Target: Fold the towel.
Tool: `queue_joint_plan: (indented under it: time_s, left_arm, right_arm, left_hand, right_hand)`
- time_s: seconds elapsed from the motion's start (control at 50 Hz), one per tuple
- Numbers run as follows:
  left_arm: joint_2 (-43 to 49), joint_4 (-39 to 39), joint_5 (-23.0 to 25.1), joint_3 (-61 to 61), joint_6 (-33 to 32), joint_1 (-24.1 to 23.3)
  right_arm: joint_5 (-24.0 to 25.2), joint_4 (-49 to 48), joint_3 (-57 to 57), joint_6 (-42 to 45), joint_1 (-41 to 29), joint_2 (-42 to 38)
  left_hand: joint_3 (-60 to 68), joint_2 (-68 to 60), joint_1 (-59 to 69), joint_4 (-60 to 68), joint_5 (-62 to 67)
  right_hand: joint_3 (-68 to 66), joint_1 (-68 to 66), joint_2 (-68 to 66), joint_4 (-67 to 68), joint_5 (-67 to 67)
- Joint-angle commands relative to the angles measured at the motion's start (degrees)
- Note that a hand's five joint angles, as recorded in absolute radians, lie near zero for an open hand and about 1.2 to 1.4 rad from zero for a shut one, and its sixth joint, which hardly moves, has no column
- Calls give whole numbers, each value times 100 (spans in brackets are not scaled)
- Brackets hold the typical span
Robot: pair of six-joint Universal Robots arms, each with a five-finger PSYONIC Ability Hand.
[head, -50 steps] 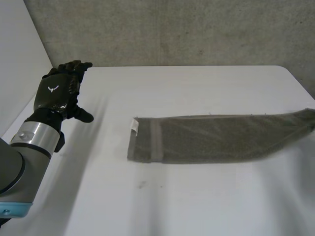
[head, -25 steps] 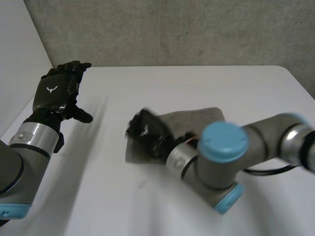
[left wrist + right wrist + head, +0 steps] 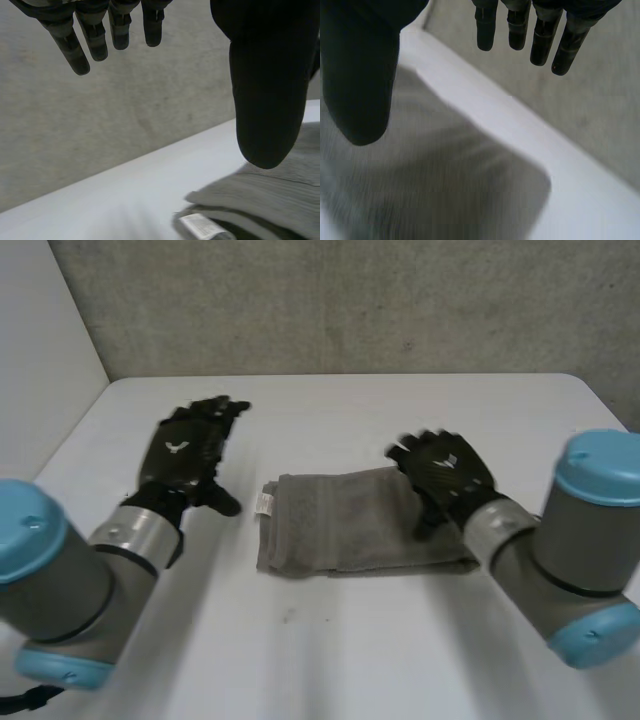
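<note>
Now: towel (image 3: 340,520) mid-tabletop (image 3: 350,640), doubled over, label end left. Left hand (image 3: 185,455) hovers just left of it, right hand (image 3: 445,475) over its right end. Both hands' fingers released, empty. Next fold, likely: pinch both layers, align edges squarely.

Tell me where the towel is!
In the head view, the towel lies folded on the table, left hand beside it, right hand over its right end.

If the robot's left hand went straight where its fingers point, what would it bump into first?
Probably the grey wall behind the table. The left hand points past the towel, but depth is hard to judge.
</note>
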State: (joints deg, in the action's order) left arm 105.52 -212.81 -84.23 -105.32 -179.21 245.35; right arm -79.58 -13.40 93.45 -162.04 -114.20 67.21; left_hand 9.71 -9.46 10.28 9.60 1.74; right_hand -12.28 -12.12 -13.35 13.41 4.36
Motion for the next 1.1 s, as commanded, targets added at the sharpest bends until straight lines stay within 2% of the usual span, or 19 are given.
queue_joint_plan:
  time_s: [0.02,0.12,0.16,0.18,0.2,0.22,0.28,0.36,0.52,0.56,0.68,0.76,0.78,0.8,0.82,0.84,0.9,0.98,1.1]
  left_arm:
    - [1091,55,-67,809,-358,-540]
    - [1683,73,-243,1224,-1459,-699]
    - [1831,47,-374,1277,-1958,-769]
    - [1832,47,-375,1277,-1960,-769]
    - [1849,29,-419,1251,-2047,-795]
    - [1841,38,-445,1225,-2048,-822]
    - [1762,73,-463,1137,-2048,-848]
    - [1445,82,-463,1013,-2021,-848]
    - [320,73,-481,565,-1644,-541]
    - [-47,73,-577,381,-1399,-200]
    - [-391,91,-621,205,-880,118]
    - [-497,108,-621,170,-643,285]
    - [-506,134,-613,178,-528,329]
    - [-506,135,-612,179,-527,329]
    - [-506,169,-604,196,-414,329]
    - [-506,222,-595,248,-326,303]
    - [-506,293,-586,293,-229,277]
    - [-392,626,-586,617,43,145]
    - [143,1591,-586,1451,491,-320]
  right_arm:
    - [91,-110,753,234,688,-41]
    - [47,-382,964,621,811,-296]
    - [30,-601,982,909,838,-445]
    - [30,-602,982,911,838,-445]
    - [47,-706,973,1059,872,-437]
    - [47,-812,929,1182,864,-419]
    - [21,-944,754,1411,803,-358]
    - [-5,-971,428,1649,609,-270]
    - [109,-901,-994,2298,-1506,-760]
    - [144,-866,-1187,2465,-1727,-971]
    - [574,-594,-1532,2975,-2457,-1824]
    - [549,-593,-1549,2985,-2493,-1904]
    - [479,-593,-1567,2924,-2493,-1844]
    - [478,-593,-1567,2923,-2493,-1843]
    - [313,-593,-1576,2784,-2493,-1712]
    - [76,-593,-1585,2557,-2485,-1511]
    - [-234,-584,-1576,2159,-2414,-1237]
    - [-664,-462,-1436,679,-1871,-527]
    - [-210,669,-1487,-1221,-1098,-77]
  left_hand:
    - [29,-54,-28,40,-174]
    - [34,-58,-24,45,-169]
    - [29,-54,-28,40,-174]
    - [29,-54,-28,40,-174]
    - [29,-54,-28,40,-174]
    - [29,-54,-28,40,-174]
    - [29,-54,-28,40,-174]
    - [29,-54,-28,40,-174]
    - [29,-54,-28,40,-174]
    - [29,-54,-28,40,-174]
    - [29,-54,-28,40,-174]
    - [29,-54,-28,40,-174]
    - [29,-54,-28,40,-174]
    - [29,-54,-28,40,-174]
    - [29,-54,-28,40,-174]
    - [29,-54,-28,40,-174]
    - [29,-54,-28,40,-174]
    - [29,-54,-28,40,-174]
    - [29,-54,-28,40,-174]
  right_hand:
    - [228,212,335,-341,-436]
    - [-605,-620,-498,492,396]
    - [-3899,-3915,-3792,3786,3690]
    - [-3918,-3934,-3811,3805,3710]
    - [-5967,-5982,-5860,5854,5758]
    - [-6764,-6780,-6657,6651,6556]
    - [-6772,-6788,-6665,6659,6564]
    - [-6772,-6788,-6665,6659,6564]
    - [-6772,-6788,-6665,6659,6564]
    - [-6772,-6788,-6665,6659,6564]
    - [-6772,-6788,-6665,6659,6564]
    - [-6772,-6788,-6665,6659,6564]
    - [-4080,-4096,-3973,3967,3872]
    - [-4053,-4069,-3946,3940,3845]
    - [-872,-888,-765,759,664]
    - [228,212,335,-341,-436]
    - [228,212,335,-341,-436]
    - [228,212,335,-341,-436]
    - [228,212,335,-341,-436]
